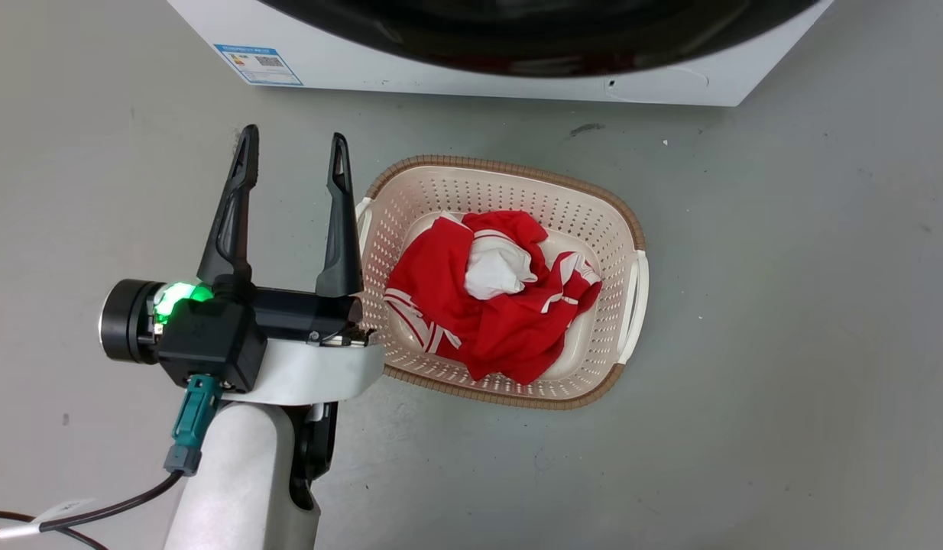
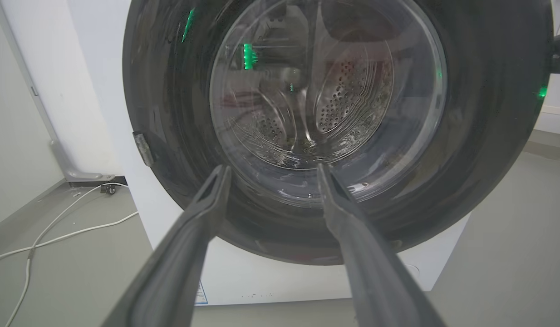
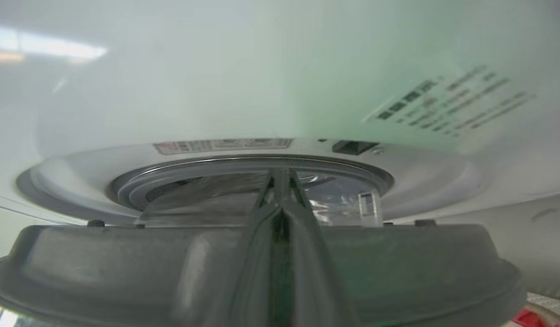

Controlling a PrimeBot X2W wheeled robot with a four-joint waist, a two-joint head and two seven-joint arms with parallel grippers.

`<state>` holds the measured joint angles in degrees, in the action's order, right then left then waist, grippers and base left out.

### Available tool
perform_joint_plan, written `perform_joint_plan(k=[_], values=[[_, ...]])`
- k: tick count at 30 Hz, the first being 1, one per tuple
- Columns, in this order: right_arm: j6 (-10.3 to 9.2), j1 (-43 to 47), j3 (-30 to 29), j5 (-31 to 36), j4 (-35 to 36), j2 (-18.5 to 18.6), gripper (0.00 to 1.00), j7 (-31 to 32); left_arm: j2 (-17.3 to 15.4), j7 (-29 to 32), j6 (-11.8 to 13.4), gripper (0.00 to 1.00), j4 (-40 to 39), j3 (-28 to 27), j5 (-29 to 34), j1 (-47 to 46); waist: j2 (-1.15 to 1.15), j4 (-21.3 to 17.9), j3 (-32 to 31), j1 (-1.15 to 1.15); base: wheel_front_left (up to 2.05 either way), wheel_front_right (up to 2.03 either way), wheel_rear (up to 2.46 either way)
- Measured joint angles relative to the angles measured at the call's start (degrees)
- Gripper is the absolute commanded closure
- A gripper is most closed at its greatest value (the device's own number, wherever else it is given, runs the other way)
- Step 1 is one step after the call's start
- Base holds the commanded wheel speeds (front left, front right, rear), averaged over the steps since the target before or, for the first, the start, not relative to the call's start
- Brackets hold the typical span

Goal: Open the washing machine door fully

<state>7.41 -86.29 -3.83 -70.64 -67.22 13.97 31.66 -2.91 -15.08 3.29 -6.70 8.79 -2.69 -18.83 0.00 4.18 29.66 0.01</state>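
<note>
The white washing machine (image 1: 456, 72) stands at the top of the head view, with the washing machine door (image 1: 533, 38) as a glossy black rim. My left gripper (image 1: 292, 145) is open, holds nothing, and hangs short of the machine beside the basket. In the left wrist view its fingertips (image 2: 273, 170) frame the lower part of the door (image 2: 488, 113) and its glass window (image 2: 325, 91). My right gripper (image 3: 280, 175) is shut, its fingers lying across the dark door rim (image 3: 103, 259) with tips at the clear bowl. A gap separates the door from the machine front (image 3: 216, 68).
A beige laundry basket (image 1: 510, 169) with a red and white cloth (image 1: 502, 328) sits on the grey floor in front of the machine, just right of my left gripper. White cables (image 2: 57, 231) run across the floor left of the washer by the wall.
</note>
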Motion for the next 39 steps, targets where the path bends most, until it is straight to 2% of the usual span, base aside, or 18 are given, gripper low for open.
perform_joint_plan(k=[7,18,30,39], values=[[0.01,3.53,1.01,-1.70,3.41,-1.05,1.00,9.51,0.00,0.00,0.25,0.00,0.67,-0.15,0.00,0.05,0.00,-0.54,-1.67,0.00,0.00,0.00,0.00],[0.00,16.86,3.01,-4.89,12.23,-3.59,1.00,21.18,0.00,0.00,-0.25,0.00,3.10,-1.42,-0.07,3.85,0.00,-2.07,-8.48,0.00,0.00,0.00,0.00],[0.02,32.99,5.92,-7.81,21.61,-8.33,1.00,29.07,-0.33,0.00,-1.37,0.00,5.01,-3.15,0.41,10.74,0.00,-3.25,-17.95,-0.01,0.00,0.00,0.00],[0.02,40.95,9.24,-10.66,26.35,-10.59,1.00,31.41,-0.60,0.00,-2.27,0.00,6.26,-2.91,0.92,13.74,0.00,-2.72,-22.83,-0.01,0.00,0.00,0.00]])
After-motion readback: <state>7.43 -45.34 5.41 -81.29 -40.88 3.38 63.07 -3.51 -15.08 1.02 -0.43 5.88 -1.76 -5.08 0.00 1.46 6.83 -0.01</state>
